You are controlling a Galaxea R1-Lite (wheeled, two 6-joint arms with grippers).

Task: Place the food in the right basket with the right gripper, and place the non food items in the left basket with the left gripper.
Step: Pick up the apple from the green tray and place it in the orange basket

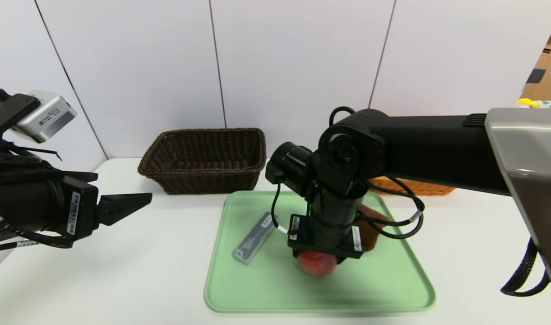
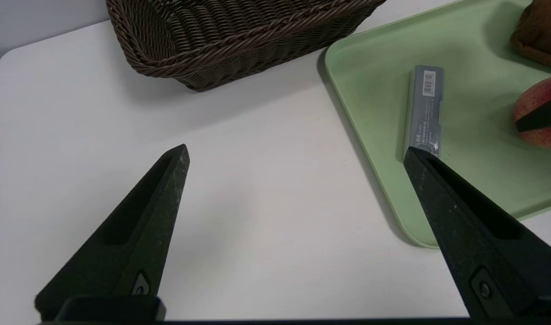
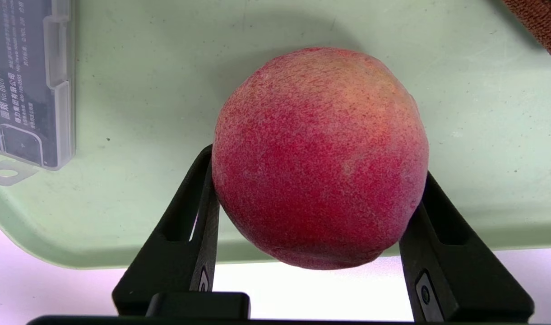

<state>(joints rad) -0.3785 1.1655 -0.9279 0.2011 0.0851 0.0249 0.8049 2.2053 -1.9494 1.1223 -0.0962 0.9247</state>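
A red peach (image 1: 318,264) (image 3: 320,158) is low over the middle of the green tray (image 1: 392,289). My right gripper (image 1: 324,258) (image 3: 318,163) points straight down and is shut on it, one finger pressed against each side. A grey plastic case (image 1: 253,238) (image 2: 424,108) (image 3: 27,81) lies flat on the tray's left half. A brown cloth lies behind the right arm, mostly hidden. My left gripper (image 1: 140,201) (image 2: 295,152) hovers open over the bare table left of the tray, holding nothing.
A dark brown wicker basket (image 1: 203,158) (image 2: 221,36) stands behind the tray on the left. An orange basket (image 1: 410,186) sits at the back right, largely covered by the right arm. White table (image 1: 122,280) surrounds the tray.
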